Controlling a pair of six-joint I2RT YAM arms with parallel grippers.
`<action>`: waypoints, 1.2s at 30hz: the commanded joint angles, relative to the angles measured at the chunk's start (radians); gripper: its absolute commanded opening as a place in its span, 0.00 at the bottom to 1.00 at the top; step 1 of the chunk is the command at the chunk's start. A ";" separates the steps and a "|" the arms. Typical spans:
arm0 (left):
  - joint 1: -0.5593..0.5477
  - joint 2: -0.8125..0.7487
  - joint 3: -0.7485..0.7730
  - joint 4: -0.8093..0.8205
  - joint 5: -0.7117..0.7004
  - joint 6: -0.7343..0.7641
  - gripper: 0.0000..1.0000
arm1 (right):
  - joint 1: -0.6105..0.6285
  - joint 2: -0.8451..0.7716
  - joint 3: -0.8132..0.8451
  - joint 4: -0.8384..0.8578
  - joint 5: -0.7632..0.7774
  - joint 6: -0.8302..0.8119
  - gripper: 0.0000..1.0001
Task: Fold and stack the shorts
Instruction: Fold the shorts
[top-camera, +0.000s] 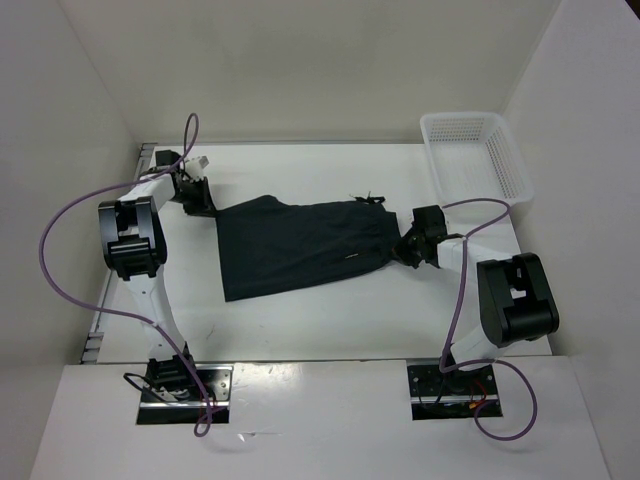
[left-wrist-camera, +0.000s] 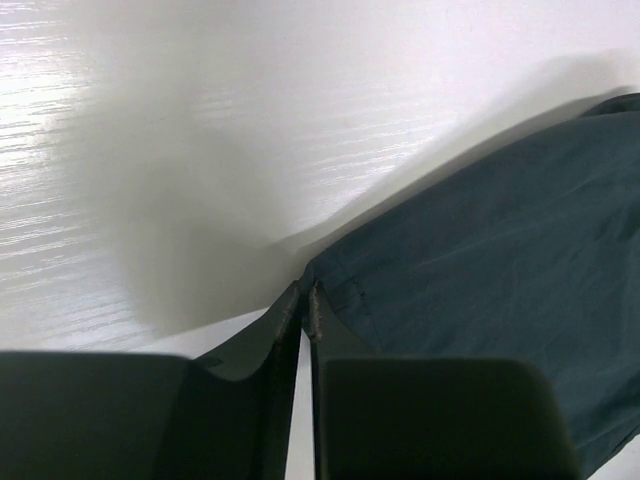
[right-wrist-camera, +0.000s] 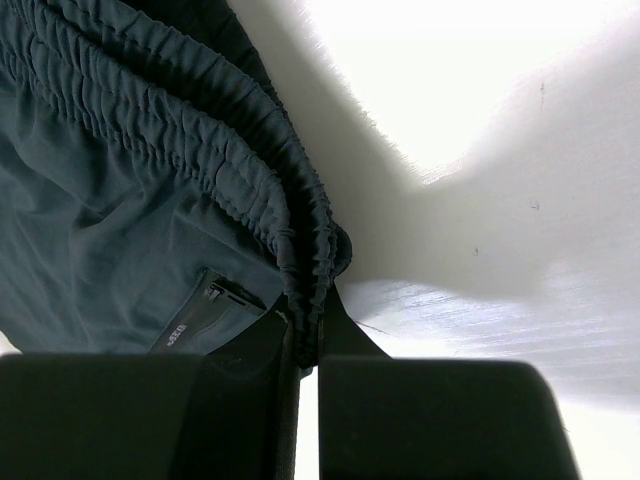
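Now, shorts (top-camera: 300, 248): lying dark and spread on the table (top-camera: 330, 320), well to the left of the basket (top-camera: 512, 160) and nearer the arm bases than it; creased, not yet a tidy fold.
Waistband (right-wrist-camera: 200, 150): the end of the shorts closest to the basket, gathered and bunched.
Right gripper (top-camera: 408, 245): at one end of that waistband, down-left of the basket; jaws almost together, pinching the gathered edge.
Left gripper (left-wrist-camera: 304, 295): at the hem corner (left-wrist-camera: 335, 282), the part farthest from the basket; jaws narrow, with only a tip of cloth nipped between them.
Step, as judged: both ends held, cloth being set taut ahead of a fold.
Doing it well: draw the two grips apart gently and level, so the wrinkles flatten. Then carry the hem toward the basket side to meet the waistband. Lower the cloth fully before letting go.
Risk: the left hold is thin, so a jerk could pull the corner free.
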 joint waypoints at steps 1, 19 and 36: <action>0.013 -0.006 0.003 -0.007 -0.033 0.030 0.17 | 0.005 -0.016 0.020 -0.005 0.013 -0.019 0.00; 0.002 -0.008 0.001 -0.105 0.041 0.030 0.28 | 0.101 -0.056 0.197 -0.118 0.249 -0.179 0.00; -0.047 0.070 0.061 -0.135 0.012 0.030 0.27 | 0.846 0.386 0.949 -0.302 0.635 -0.899 0.00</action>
